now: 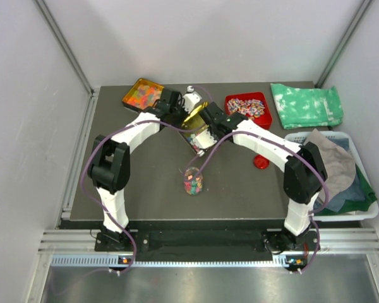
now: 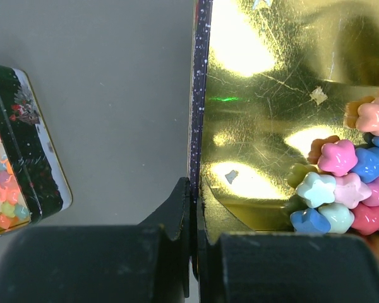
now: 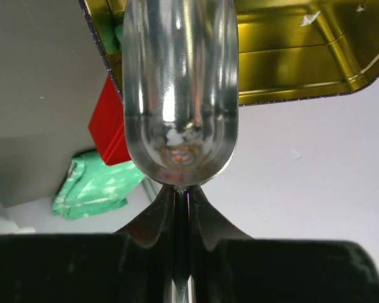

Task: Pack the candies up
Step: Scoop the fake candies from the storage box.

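A dark tin (image 1: pixel 199 131) with a gold inside (image 2: pixel 259 95) stands tipped at the middle back of the table. My left gripper (image 2: pixel 194 189) is shut on its side wall, one finger inside and one outside. The candies (image 2: pixel 347 183), small pink, blue and pale green sweets, lie heaped in the tin's lower corner. My right gripper (image 3: pixel 183 192) is shut on the handle of a shiny metal scoop (image 3: pixel 180 95). The scoop is empty and its tip reaches the tin's open mouth (image 3: pixel 290 50). A glass jar (image 1: pixel 192 182) partly filled with candies stands in front of both grippers.
A tin of orange-yellow gummies (image 1: pixel 142 93) sits back left, and in the left wrist view this gummy tin (image 2: pixel 25 183) lies just beside the gripper. A red tray of striped sweets (image 1: pixel 247 108), a red lid (image 1: pixel 262 162), a green cloth (image 1: pixel 306 104) and a cloth-filled basket (image 1: pixel 360 211) are on the right.
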`<state>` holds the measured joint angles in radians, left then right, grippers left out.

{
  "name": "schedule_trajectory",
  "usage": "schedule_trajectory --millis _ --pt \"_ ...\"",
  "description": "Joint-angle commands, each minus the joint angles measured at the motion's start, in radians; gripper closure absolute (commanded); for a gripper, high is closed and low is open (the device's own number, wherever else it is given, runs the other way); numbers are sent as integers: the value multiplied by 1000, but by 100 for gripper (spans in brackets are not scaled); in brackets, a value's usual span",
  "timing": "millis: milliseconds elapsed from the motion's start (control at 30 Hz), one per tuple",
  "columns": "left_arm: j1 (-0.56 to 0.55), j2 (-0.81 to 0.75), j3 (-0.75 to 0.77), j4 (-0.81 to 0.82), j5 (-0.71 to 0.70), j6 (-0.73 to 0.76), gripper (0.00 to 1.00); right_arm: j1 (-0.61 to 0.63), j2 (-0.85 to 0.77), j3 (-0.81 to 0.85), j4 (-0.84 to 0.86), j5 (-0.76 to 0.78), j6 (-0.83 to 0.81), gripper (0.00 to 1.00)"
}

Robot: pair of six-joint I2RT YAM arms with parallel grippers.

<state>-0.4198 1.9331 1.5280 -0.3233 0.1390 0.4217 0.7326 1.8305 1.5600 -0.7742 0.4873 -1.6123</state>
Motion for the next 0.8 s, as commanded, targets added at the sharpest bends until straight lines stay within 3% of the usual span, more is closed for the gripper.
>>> schedule_trajectory --millis 0,133,400,533,667,767 --pt "-16 -117 54 118 33 -60 100 -4 32 6 -82 -46 60 100" --pt "-20 -120 61 113 34 -66 100 -12 12 -84 82 11 -52 100" --pt "-40 -125 77 84 22 -57 100 -18 24 -92 128 68 -138 100" --pt "-45 -125 81 81 11 -50 100 7 36 -57 27 70 -92 100" --pt "-48 -118 92 79 -21 -64 100 28 104 72 -225 30 64 100" --pt "-51 -117 90 82 -30 -73 100 30 131 118 -246 10 117 100"
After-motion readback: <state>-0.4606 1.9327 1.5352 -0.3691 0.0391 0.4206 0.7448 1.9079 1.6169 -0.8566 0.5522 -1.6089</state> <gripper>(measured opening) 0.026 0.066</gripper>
